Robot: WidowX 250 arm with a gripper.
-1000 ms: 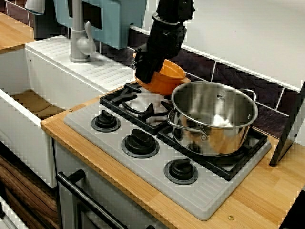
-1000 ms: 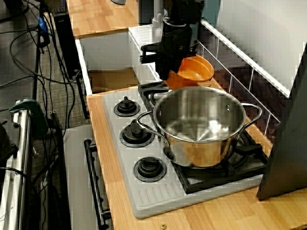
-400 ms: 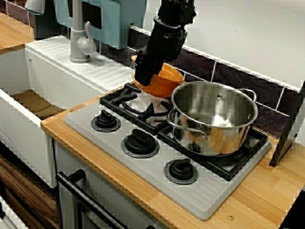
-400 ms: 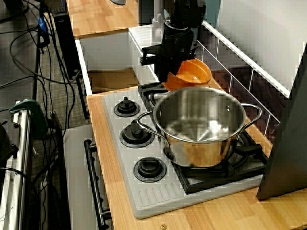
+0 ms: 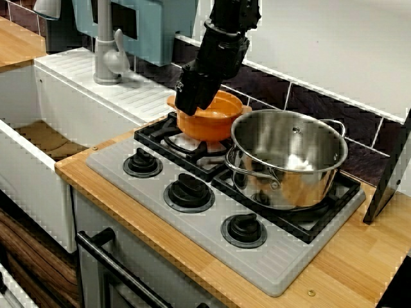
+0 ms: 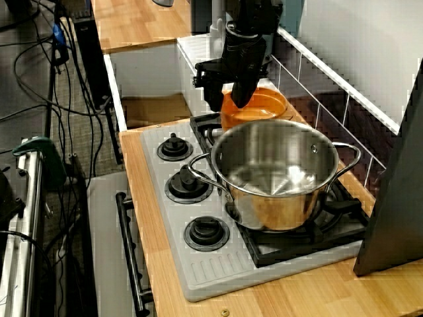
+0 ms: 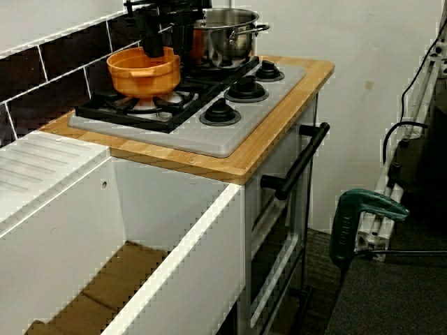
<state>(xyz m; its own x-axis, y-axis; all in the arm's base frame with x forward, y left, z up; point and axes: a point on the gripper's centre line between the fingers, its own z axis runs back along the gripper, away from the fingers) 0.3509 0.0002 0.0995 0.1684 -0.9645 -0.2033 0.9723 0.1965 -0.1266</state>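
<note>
Claw (image 6: 228, 100) spread open astride the rim of the orange bowl (image 5: 215, 122).
The bowl sits upright on the back-left burner grate (image 5: 168, 133) of the grey hob (image 5: 154, 205), just beside the steel stockpot (image 5: 289, 157). The fingers (image 7: 151, 43) stand apart at the bowl's rim, not clamping it.
</note>
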